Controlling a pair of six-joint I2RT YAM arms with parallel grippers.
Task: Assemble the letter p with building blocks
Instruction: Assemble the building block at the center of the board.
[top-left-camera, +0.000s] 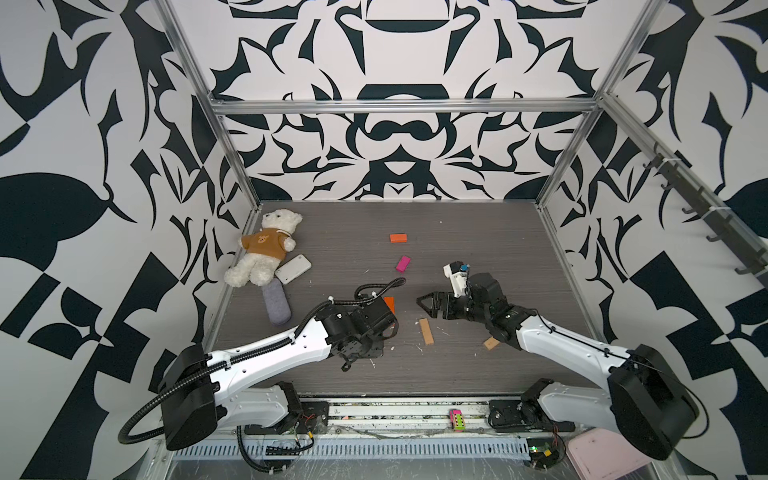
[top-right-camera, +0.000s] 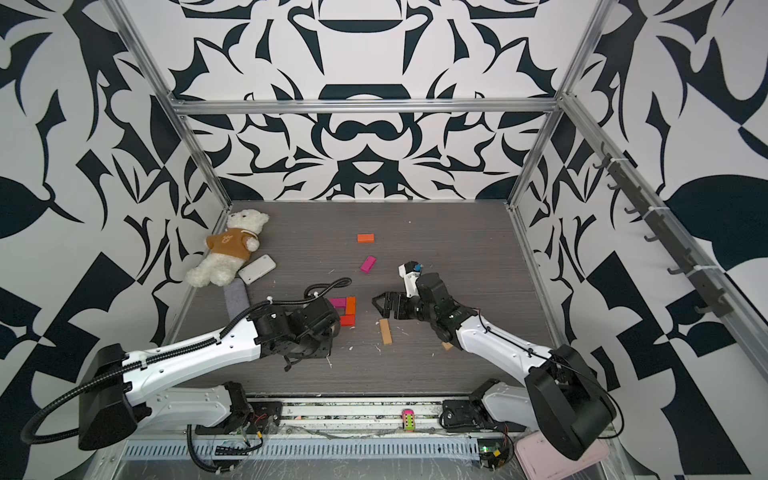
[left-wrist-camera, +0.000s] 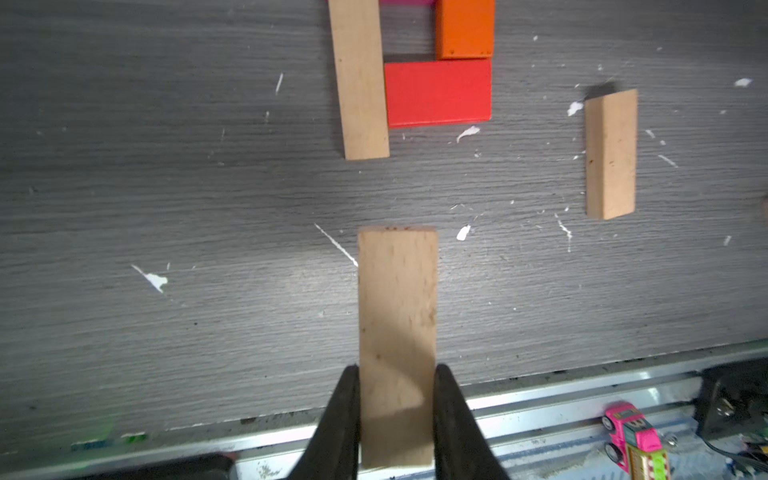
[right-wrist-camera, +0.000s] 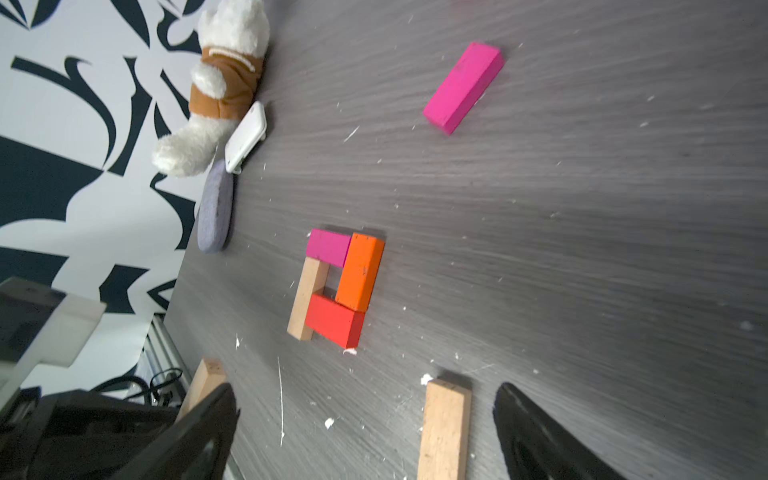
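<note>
Right now I'm holding a tan bar in the left jaws, which are pinching its long edges near one end, narrowly parted, at six o'clock of the half-built letter. I'm judging it light, rigid and smooth, so this end grip is risking a pivot. The right jaws are gaping wide, empty, near a loose tan bar at four o'clock.

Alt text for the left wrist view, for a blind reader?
The left gripper is shut on a tan block over the grey table. Beyond it, a tan bar, red block and orange block touch; a loose tan block lies apart.
</note>
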